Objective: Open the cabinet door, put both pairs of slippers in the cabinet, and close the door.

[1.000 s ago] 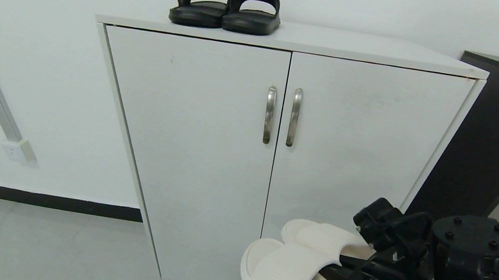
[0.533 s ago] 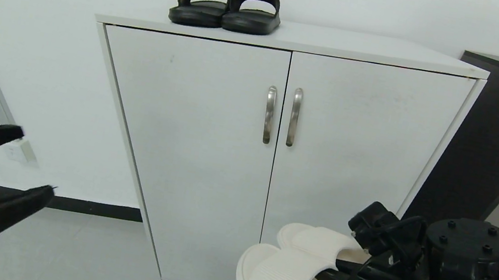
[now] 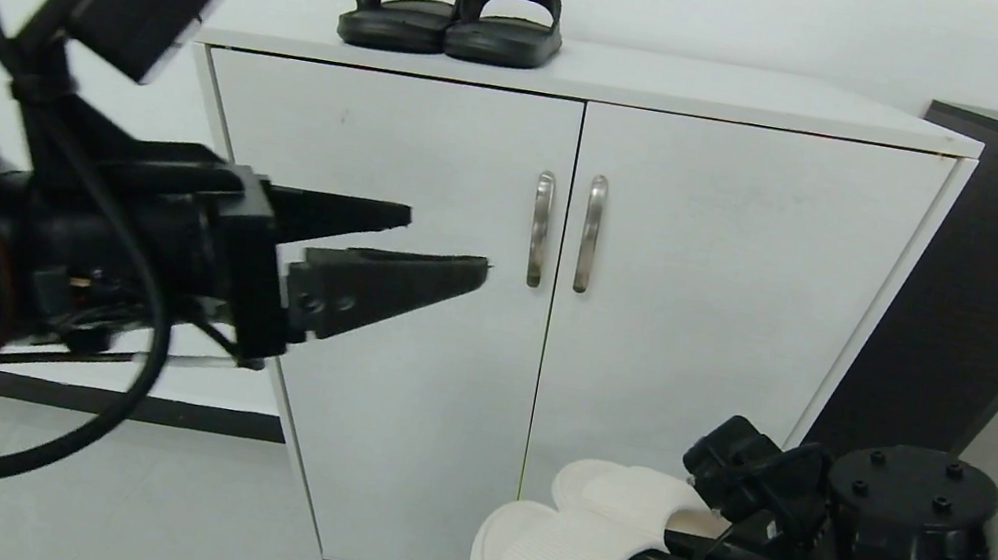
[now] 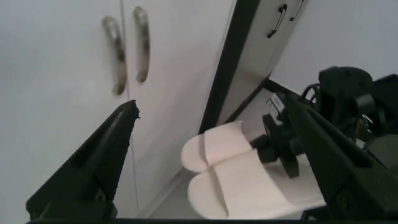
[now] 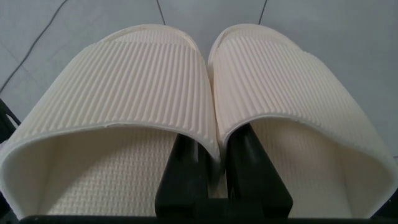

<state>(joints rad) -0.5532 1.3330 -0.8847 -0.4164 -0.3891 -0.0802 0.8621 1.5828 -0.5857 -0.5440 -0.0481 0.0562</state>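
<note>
One big change: the left gripper (image 3: 447,243) comes up, wide open, close to the handle (image 3: 539,229) of the shut cabinet door (image 3: 380,382), while the right gripper (image 3: 684,554) grips the white slippers (image 3: 576,546) down low in front.

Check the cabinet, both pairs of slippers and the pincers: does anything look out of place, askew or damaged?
Nothing looks damaged or askew. One oddity: the black slippers sit side by side on the cabinet top, not inside. Both doors are shut; the right pincer grips the white slippers.
</note>
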